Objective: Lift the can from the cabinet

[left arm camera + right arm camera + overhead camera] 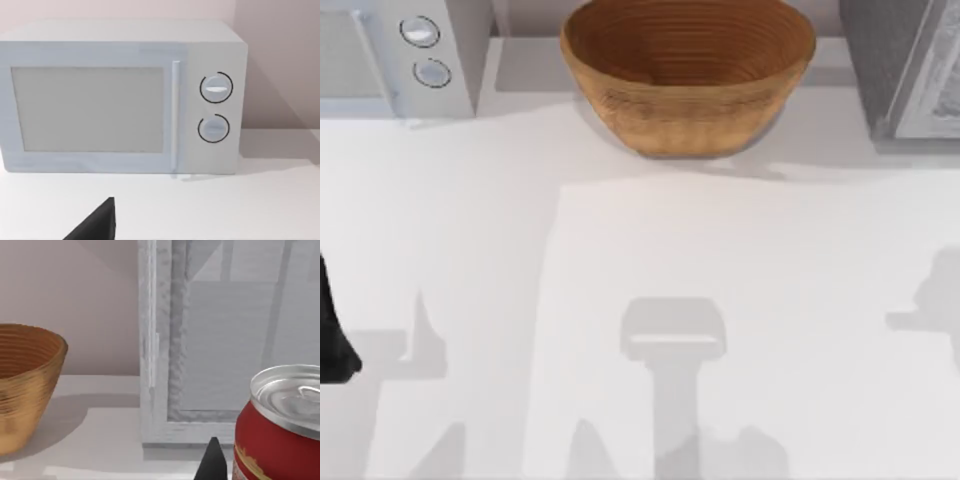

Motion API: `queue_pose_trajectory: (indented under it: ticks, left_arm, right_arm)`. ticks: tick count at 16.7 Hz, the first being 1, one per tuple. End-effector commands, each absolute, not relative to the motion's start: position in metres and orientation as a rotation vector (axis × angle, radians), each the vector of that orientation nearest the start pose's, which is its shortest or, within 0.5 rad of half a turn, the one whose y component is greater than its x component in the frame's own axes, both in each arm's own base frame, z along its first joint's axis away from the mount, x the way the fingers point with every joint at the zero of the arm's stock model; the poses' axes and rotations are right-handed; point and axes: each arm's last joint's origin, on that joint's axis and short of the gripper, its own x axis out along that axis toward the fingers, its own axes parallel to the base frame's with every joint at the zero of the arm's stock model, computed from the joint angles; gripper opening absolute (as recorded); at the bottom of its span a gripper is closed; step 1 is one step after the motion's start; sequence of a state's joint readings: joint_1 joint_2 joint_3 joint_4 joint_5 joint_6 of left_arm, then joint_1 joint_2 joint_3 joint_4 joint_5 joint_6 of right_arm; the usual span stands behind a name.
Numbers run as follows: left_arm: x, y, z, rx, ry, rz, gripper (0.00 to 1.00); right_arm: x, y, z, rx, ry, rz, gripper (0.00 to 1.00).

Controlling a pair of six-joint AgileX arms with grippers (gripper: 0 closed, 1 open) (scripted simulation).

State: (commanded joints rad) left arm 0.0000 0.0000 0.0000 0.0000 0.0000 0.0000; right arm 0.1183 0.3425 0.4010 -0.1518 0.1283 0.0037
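A red can (pixel 280 435) with a silver lid and pull tab sits very close to the right wrist camera, and its lower part is cut off. Behind it stands the white-framed cabinet (pixel 160 365) with a grey interior. A dark part of my right gripper (pixel 212 464) pokes up just beside the can; I cannot tell whether it touches it. In the top view the cabinet (pixel 905 70) is at the back right. My left arm (pixel 332 335) is at the left edge, and a dark part of my left gripper (pixel 95 226) faces the microwave.
A white microwave (pixel 400 50) with two round knobs stands at the back left, its door (pixel 90 110) closed. A wooden bowl (pixel 688 70) sits at the back centre, left of the cabinet; the bowl (pixel 25 390) also appears beside the cabinet frame.
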Motion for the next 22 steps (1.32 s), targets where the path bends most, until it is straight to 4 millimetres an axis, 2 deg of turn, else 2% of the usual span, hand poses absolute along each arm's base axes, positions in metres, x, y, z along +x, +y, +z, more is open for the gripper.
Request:
queue_pose_trajectory:
  ticks: [3, 5, 7, 13, 17, 22]
  left_arm:
    - [0.106, -0.001, 0.16, 0.0, 0.0, 0.0, 1.0]
    - [0.106, -0.001, 0.16, 0.0, 0.0, 0.0, 1.0]
    - [0.106, -0.001, 0.16, 0.0, 0.0, 0.0, 1.0]
    - [0.106, -0.001, 0.16, 0.0, 0.0, 0.0, 1.0]
    - [0.106, -0.001, 0.16, 0.0, 0.0, 0.0, 1.0]
    - [0.106, -0.001, 0.16, 0.0, 0.0, 0.0, 1.0]
  right_arm:
    - [0.108, 0.003, 0.2, -0.003, 0.058, -0.006, 0.0]
    - [0.106, 0.001, 0.177, 0.0, 0.027, -0.003, 0.0]
    - [0.106, -0.001, 0.164, 0.0, 0.006, -0.001, 0.0]
    - [0.106, -0.001, 0.159, 0.002, 0.009, 0.002, 0.0]
    - [0.108, -0.001, 0.163, 0.01, 0.005, 0.024, 0.0]
    - [0.124, -0.006, 0.168, 0.054, 0.094, 0.105, 0.0]
